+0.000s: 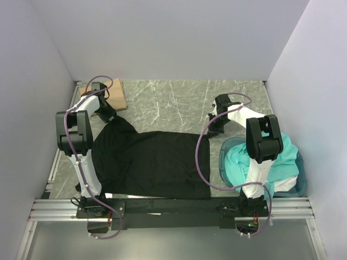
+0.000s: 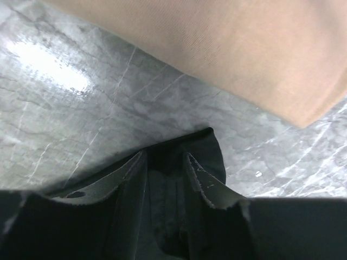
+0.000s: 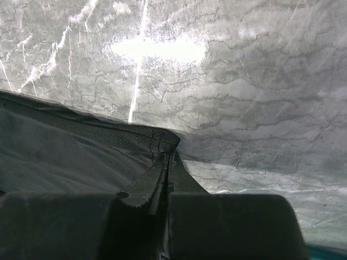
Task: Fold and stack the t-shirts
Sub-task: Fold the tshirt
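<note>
The black t-shirt [image 1: 152, 162] lies spread flat across the middle of the grey marbled bench [image 1: 173, 103]. Its upper left corner is drawn up to the left gripper [image 2: 164, 157]. Those jaws stand partly apart with a ridge of black cloth between them, and I cannot tell whether they grip it. At the shirt's upper right corner the right gripper [image 3: 167, 157] has its jaws pressed together, pinching the hem. A folded tan t-shirt [image 1: 114, 93] rests in the upper left of the frame. Teal t-shirts [image 1: 244, 160] are heaped in a blue tub [image 1: 222, 162] at lower right.
</note>
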You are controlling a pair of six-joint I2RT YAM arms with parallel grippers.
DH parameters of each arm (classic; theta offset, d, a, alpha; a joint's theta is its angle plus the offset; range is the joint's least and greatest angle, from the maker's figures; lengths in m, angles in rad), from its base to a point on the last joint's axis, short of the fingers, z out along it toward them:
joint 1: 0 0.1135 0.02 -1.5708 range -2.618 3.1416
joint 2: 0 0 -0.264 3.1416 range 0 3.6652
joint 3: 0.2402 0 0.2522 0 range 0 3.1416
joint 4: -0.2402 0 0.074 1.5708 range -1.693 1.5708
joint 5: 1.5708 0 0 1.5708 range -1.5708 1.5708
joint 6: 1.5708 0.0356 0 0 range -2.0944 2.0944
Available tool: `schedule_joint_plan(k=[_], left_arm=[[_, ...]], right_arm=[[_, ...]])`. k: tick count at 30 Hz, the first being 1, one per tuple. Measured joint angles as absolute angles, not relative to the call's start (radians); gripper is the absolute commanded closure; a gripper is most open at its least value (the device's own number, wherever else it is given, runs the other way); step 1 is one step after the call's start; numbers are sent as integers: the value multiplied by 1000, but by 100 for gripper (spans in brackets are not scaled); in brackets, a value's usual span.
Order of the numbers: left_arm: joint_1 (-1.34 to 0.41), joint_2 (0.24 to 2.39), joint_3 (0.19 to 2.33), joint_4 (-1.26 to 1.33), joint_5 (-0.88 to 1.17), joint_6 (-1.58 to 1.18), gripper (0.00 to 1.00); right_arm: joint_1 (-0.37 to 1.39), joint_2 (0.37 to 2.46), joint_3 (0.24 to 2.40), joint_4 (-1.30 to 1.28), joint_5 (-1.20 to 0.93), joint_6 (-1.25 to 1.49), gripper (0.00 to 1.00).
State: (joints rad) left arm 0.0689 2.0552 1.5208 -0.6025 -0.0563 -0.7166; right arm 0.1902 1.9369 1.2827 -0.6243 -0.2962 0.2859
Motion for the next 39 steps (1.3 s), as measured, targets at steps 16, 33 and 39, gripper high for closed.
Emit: schedule_joint_plan(k=[16, 33, 39], left_arm=[[69, 2064, 1521, -592, -28, -718, 96], [72, 2076, 1728, -666, 87, -728, 99], [81, 2128, 1831, -700, 138, -744, 99]], right_arm=[[190, 1939, 1283, -626, -292, 286, 100], [190, 1980, 1460, -701, -273, 287, 100], [190, 2043, 1570, -750, -248, 289, 100]])
